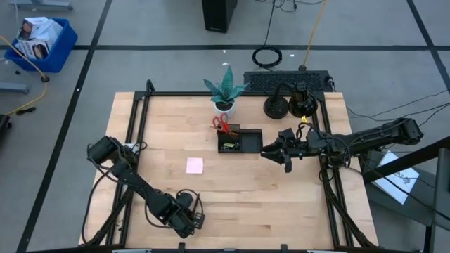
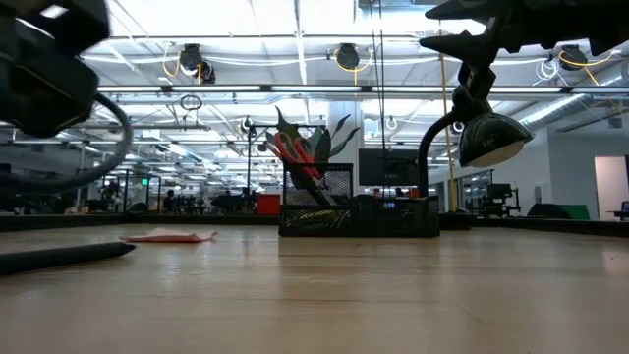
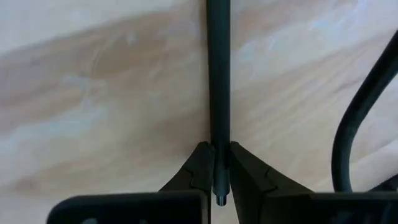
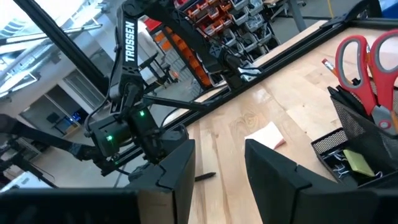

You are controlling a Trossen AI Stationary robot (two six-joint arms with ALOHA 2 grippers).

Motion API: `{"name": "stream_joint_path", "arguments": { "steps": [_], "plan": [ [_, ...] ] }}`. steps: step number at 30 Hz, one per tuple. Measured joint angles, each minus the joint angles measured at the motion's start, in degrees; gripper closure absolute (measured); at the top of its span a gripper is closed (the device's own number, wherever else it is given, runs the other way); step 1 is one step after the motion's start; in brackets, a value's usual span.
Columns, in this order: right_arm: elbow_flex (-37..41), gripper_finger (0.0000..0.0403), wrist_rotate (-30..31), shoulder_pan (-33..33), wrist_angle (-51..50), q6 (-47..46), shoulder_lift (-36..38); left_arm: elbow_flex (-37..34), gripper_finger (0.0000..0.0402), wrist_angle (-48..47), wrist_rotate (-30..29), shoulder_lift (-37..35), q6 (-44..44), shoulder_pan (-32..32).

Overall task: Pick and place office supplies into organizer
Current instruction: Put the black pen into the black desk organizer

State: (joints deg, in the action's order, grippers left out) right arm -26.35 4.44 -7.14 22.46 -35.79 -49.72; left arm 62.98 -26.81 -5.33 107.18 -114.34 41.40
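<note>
A black pen [image 3: 219,74] lies on the wooden table near its front edge, left of the middle, and my left gripper [image 3: 221,149] is shut on it. The low view shows the pen [image 2: 69,255] flat on the wood. The black mesh organizer [image 1: 239,140] stands at the table's middle back, with red-handled scissors [image 1: 223,125] upright in it. A pink sticky-note pad [image 1: 195,165] lies flat on the table, in front of the organizer and to its left. Just right of the organizer, my right gripper [image 1: 271,150] hovers open with nothing between its fingers. My left gripper pinches the pen's barrel close to one end [image 3: 220,177] between its two fingers. The fingers [image 3: 200,165] come steeply from above, one on each side of the barrel. The rest of the pen runs away from them along the table top.
A potted green plant [image 1: 225,91] stands behind the organizer. A black keyboard [image 1: 285,81] and two round black bases [image 1: 275,107] sit at the back right. Black frame rails [image 1: 133,140] run along the table's sides. Bare wood lies between the pad and the front edge.
</note>
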Motion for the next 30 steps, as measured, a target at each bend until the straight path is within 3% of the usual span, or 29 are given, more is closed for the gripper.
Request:
{"name": "stream_joint_path", "arguments": {
  "steps": [4, 19, 26, 30],
  "plan": [
    [0.00, 0.0273, -0.06, -0.02, -0.02, -0.58, -0.01, -0.02, 0.0373, 0.27, -1.26, 0.00, 1.31, -1.41],
    [0.02, 0.0273, -0.38, -0.11, -6.04, 17.34, 0.00, -0.14, 0.0378, 2.96, -5.26, -2.44, 12.48, -6.78],
    [0.04, 0.0273, -11.99, -0.11, -12.25, 31.65, -0.39, -0.11, 0.0396, 3.42, -4.13, -2.97, 17.87, -9.06],
    [0.02, 0.0273, -13.68, -0.10, -12.19, 35.53, -2.30, -0.09, 0.0390, 4.88, -2.82, -2.99, 20.32, -10.44]
  ]
}}
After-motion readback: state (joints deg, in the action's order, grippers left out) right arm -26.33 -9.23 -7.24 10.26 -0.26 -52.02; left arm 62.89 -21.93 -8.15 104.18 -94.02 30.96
